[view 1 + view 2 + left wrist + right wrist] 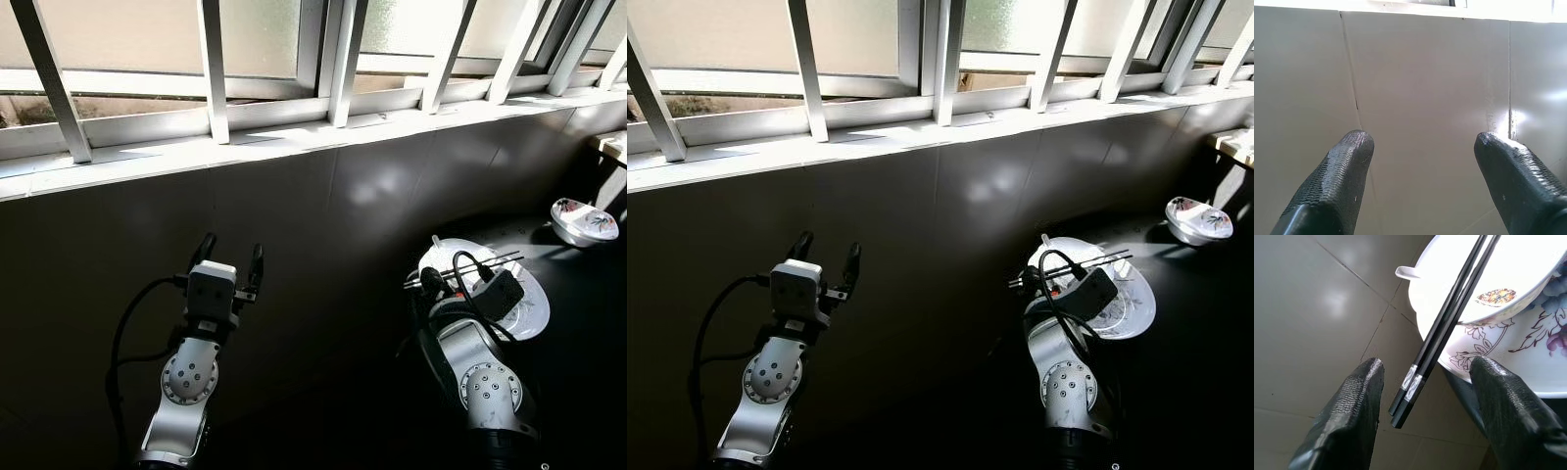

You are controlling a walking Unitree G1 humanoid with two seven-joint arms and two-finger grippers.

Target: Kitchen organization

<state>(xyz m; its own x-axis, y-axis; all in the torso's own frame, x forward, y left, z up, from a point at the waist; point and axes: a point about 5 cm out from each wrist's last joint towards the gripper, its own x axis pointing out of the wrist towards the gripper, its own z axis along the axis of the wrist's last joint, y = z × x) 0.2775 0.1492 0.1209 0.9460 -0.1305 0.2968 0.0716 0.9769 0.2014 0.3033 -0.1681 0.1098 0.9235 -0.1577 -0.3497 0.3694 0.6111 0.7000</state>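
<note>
A barred window [294, 59] with frosted panes runs across the top, its white sill bright with sun above a wall of large dark tiles [323, 245]. Below lies a dark surface [578, 294], lit in patches toward the right.

On that surface, just before the right arm, sits a white plate [1528, 362] painted with purple and grey flowers on trailing stems. A white bowl [1498, 279] rests on the plate, carrying a small orange floral mark on its inner wall. A pair of black chopsticks [1449, 318] with silver bands near their butt ends lies across the bowl's rim, the banded ends jutting out past the plate's edge. A white spoon handle [1406, 272] pokes out beyond the bowl. Farther right, near the wall, stands a second flowered bowl [584, 221], well apart from the plate.

The right tool [1420, 396] is released, its fingers spread either side of the chopsticks' banded ends without touching them. The left tool [229, 262] is raised before the tiled wall, released and grasping nothing.
</note>
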